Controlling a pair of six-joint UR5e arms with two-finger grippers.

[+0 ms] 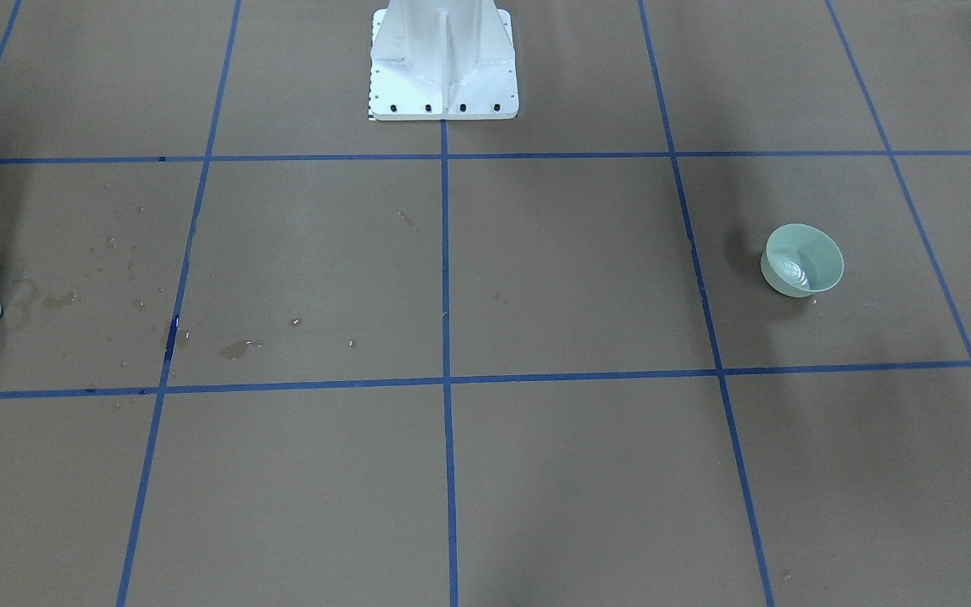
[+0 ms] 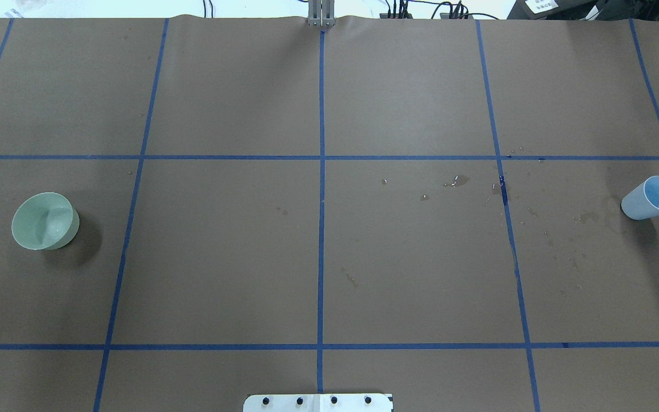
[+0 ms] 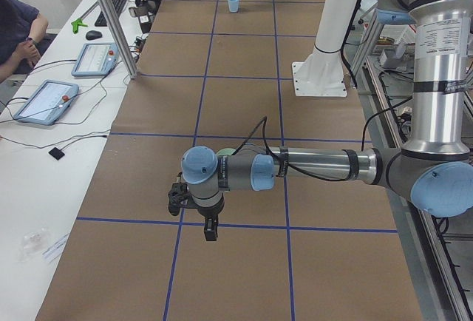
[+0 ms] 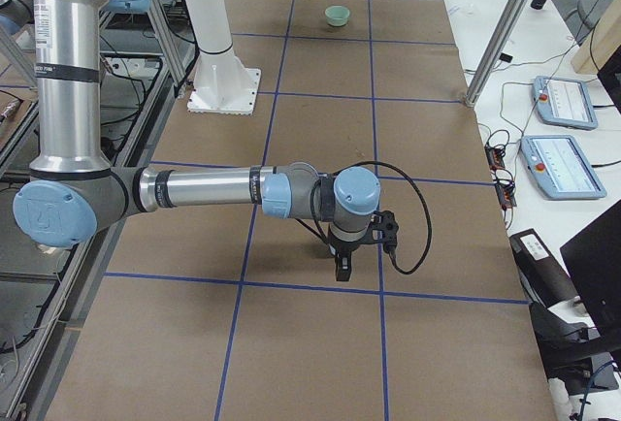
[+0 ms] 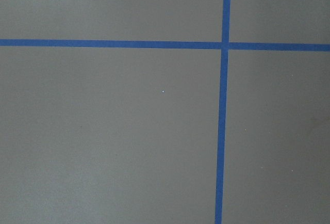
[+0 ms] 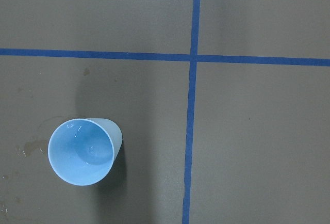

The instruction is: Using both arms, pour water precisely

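1. The water (image 1: 796,271) shows as shiny ripples in the bottom of the green bowl (image 1: 802,260), which stands near the end of the table (image 1: 578,472) on my left side. Only the front-facing view catches that glint. From overhead the bowl's inside looks plain and pale.
2. More wet lies as small droplets (image 2: 458,182) and dark stains on the brown paper cover, toward the table's right end.
3. The blue cup (image 2: 651,197) stands upright close to that right end edge. My right wrist camera looks straight down its round mouth. It is smooth, matt plastic that tapers to a narrower base. Something gleams faintly at the bottom, and I cannot tell whether it is water.
4. My left wrist camera sees only bare paper and a crossing of blue tape (image 5: 223,45).
5. My arms show in the side views alone. My left arm (image 3: 318,164) reaches out low and level over the table, with the left claw (image 3: 211,232) pointing down at the paper and the bowl mostly hidden behind the wrist. My right arm (image 4: 204,188) lies the same way, with the right claw (image 4: 343,268) pointing down.
6. From those side angles I cannot tell how wide either claw stands, or whether it grips anything.
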